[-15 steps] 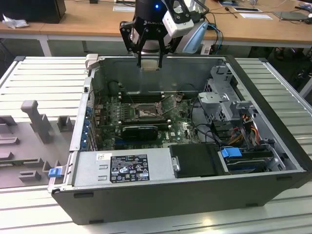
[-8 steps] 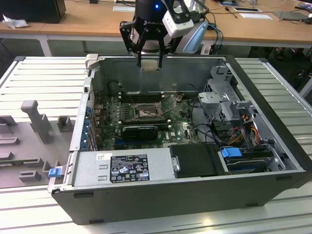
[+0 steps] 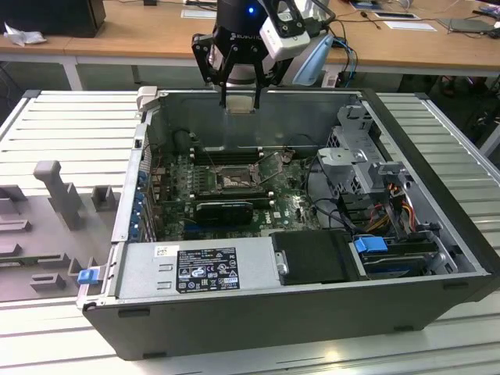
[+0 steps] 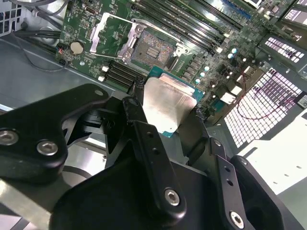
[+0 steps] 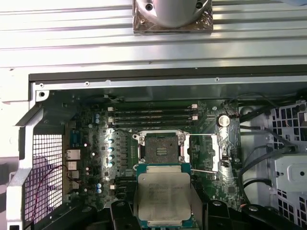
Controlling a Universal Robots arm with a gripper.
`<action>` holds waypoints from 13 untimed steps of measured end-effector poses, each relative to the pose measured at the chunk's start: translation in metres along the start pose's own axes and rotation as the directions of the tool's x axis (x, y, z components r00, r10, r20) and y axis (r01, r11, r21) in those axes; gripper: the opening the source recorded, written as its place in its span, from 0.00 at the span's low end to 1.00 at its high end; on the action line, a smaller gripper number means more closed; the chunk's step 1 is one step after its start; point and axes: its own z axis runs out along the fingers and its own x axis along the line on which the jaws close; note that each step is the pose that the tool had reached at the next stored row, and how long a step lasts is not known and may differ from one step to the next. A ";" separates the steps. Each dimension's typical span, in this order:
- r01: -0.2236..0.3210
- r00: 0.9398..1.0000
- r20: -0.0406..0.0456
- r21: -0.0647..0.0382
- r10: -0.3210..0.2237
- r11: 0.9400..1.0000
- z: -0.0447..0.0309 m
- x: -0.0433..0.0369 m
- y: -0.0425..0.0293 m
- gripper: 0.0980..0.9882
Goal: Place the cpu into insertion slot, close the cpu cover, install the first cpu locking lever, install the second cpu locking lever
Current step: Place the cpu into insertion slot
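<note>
Over the open case [image 3: 312,312], near its far edge in the exterior view, the gripper [image 3: 240,101] hung with jaws clamped on the cpu [image 5: 164,196], gripped at two opposite edges. Well below, the slot [image 5: 160,147] lay bare, its cover [image 5: 187,153] swung open alongside. Placement, the first step, appeared to be in hand; seating would likely demand the chip squared to the slot and lowered level.

Your gripper [image 3: 239,101] is matte black, and its jointed link fingers [image 4: 144,129] are pinned with silver screws [image 4: 171,195]. A blue light [image 3: 249,10] glows on its round body. Beside it are a white block [image 3: 283,31] and a pale blue arm cap [image 3: 312,58].
</note>
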 end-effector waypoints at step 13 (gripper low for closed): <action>-0.046 0.999 0.004 -0.001 0.046 0.999 0.0034 -0.0001 -0.0003 0.48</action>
